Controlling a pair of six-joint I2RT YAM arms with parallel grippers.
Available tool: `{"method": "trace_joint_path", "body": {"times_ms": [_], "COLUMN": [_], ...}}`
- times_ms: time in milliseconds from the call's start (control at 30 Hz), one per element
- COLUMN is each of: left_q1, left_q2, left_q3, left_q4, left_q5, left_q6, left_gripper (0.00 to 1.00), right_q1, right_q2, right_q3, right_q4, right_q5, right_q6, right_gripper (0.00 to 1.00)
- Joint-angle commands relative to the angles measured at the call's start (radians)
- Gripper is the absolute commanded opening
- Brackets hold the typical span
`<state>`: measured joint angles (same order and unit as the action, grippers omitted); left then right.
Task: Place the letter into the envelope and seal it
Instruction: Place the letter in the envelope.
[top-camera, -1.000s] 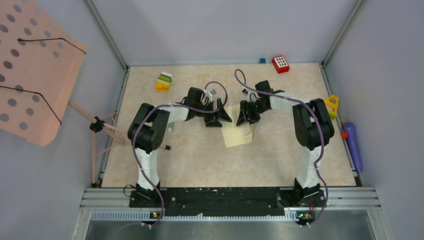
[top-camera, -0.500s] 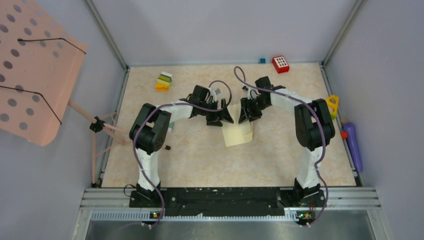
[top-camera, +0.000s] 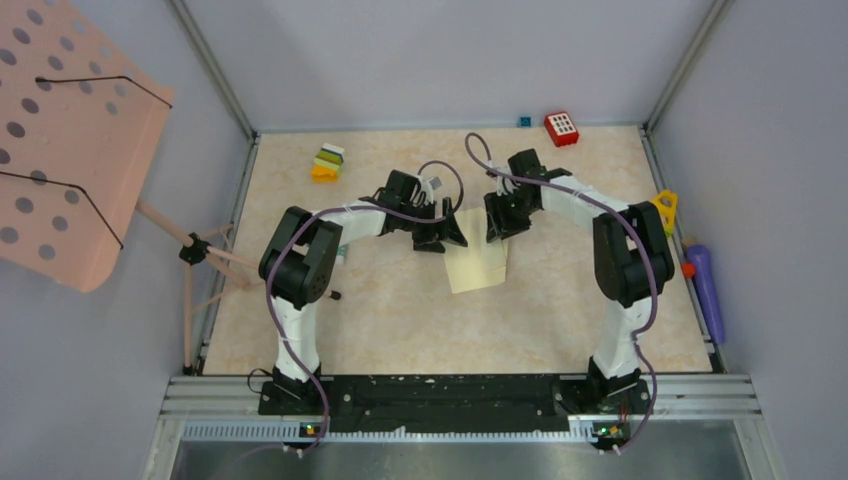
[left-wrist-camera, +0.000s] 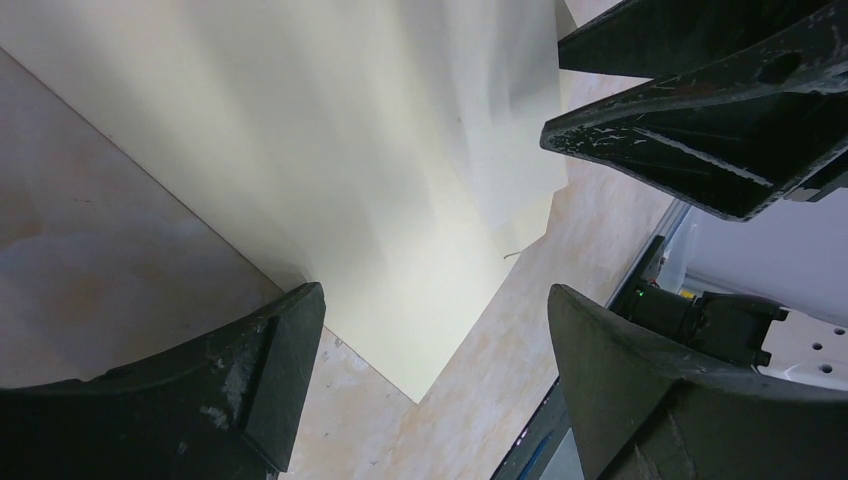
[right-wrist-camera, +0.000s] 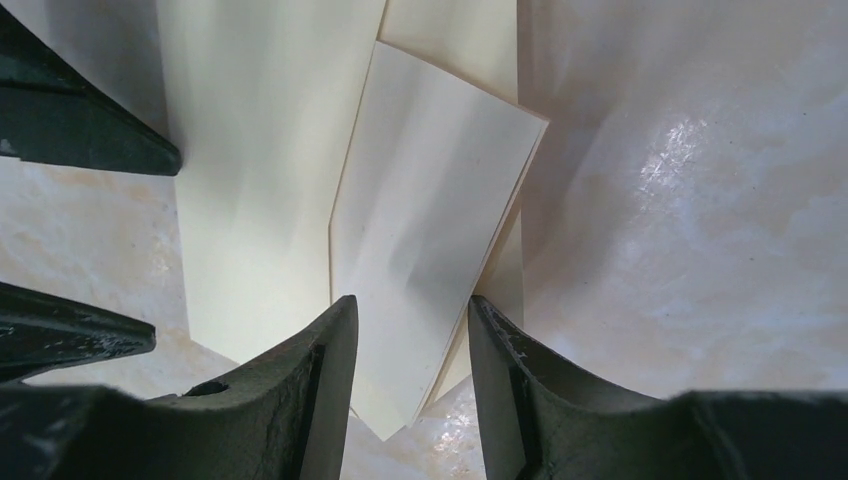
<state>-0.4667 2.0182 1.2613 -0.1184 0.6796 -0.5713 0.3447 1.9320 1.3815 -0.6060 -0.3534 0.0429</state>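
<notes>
The pale yellow envelope (top-camera: 470, 270) lies flat mid-table and fills much of the left wrist view (left-wrist-camera: 330, 150). A whiter folded letter (right-wrist-camera: 430, 220) rests slanted across the envelope (right-wrist-camera: 250, 180). My right gripper (right-wrist-camera: 410, 310) hovers over the letter's near corner. Its jaws are part-way apart, and the paper lies flat below them, not pinched. At the envelope's left edge my left gripper (left-wrist-camera: 435, 300) stands wide open with nothing between its fingers. In the top view the left gripper (top-camera: 440, 238) and the right gripper (top-camera: 503, 222) face each other over the envelope's far end.
A pink perforated music stand (top-camera: 70, 150) leans in from the left. At the back sit stacked coloured blocks (top-camera: 328, 162), a red block (top-camera: 561, 128) and a small blue cube (top-camera: 524, 121). A yellow toy (top-camera: 664, 210) and a purple object (top-camera: 705, 290) lie along the right wall.
My right gripper has shifted slightly toward the far right over the envelope's end. The left gripper turned a little, then held still.
</notes>
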Motion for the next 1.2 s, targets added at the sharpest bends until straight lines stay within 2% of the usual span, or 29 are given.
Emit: {"method": "trace_joint_path", "body": {"times_ms": [0,133,267,367,1167], "left_q1": [-0.002,-0.003,-0.004,-0.004,-0.006], "left_q2": [0.030,0.033,0.040,0.041,0.044], "left_q3": [-0.007,-0.009,-0.008,-0.009,-0.009], "left_q4": [-0.035,-0.033,-0.032,-0.030,-0.027], "left_q5": [-0.078,-0.074,-0.068,-0.069,-0.056], "left_q6": [0.047,0.044,0.042,0.042,0.038], "left_gripper": [0.88,0.88,0.86,0.86,0.85], "right_q1": [0.055,0.070,0.086,0.100,0.139], "right_q2": [-0.022,-0.027,-0.025,-0.024,0.023], "right_q3": [-0.010,-0.028,-0.037,-0.039,-0.019], "right_q4": [0.051,0.074,0.083,0.090,0.128], "right_q5": [0.145,0.182,0.229,0.248,0.116], "right_q6": [-0.020,-0.029,-0.030,-0.037,0.003], "right_gripper": [0.43,0.32,0.28,0.28,0.33]}}
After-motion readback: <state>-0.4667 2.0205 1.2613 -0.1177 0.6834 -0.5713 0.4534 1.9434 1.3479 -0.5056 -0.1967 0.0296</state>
